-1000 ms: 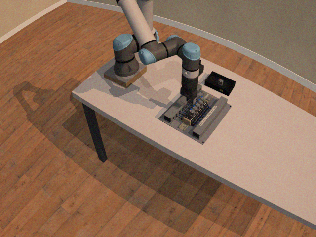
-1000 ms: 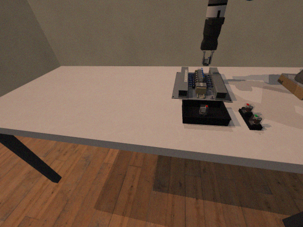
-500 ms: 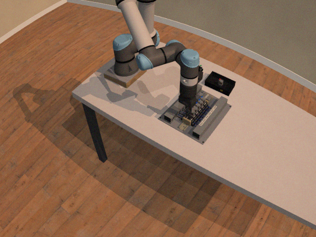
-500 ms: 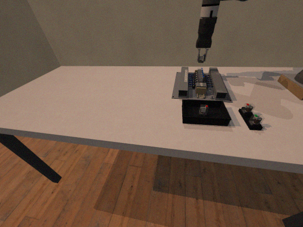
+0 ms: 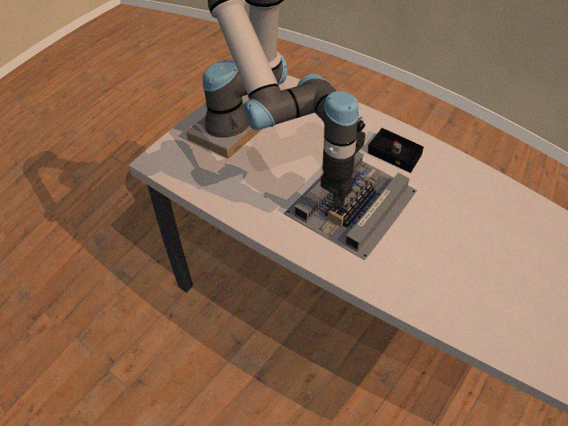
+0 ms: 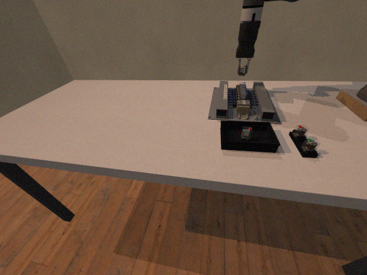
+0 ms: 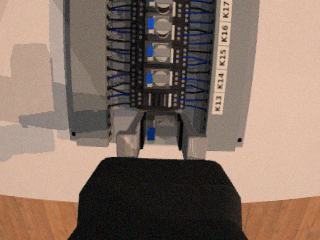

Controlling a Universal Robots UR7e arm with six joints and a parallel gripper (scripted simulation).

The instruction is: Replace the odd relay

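Gripper (image 6: 243,70): fingers pinching a blue-button spare relay (image 7: 152,131), held in the air above the panel's (image 6: 215,102) relay row (image 7: 160,40); red-button pulled relay (image 6: 246,132) lying in black tray (image 6: 228,145).

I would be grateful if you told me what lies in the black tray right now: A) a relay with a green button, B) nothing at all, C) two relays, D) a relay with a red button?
D: the exterior view shows a single relay with a red button lying inside the black tray, while the gripper holds another relay above the panel.
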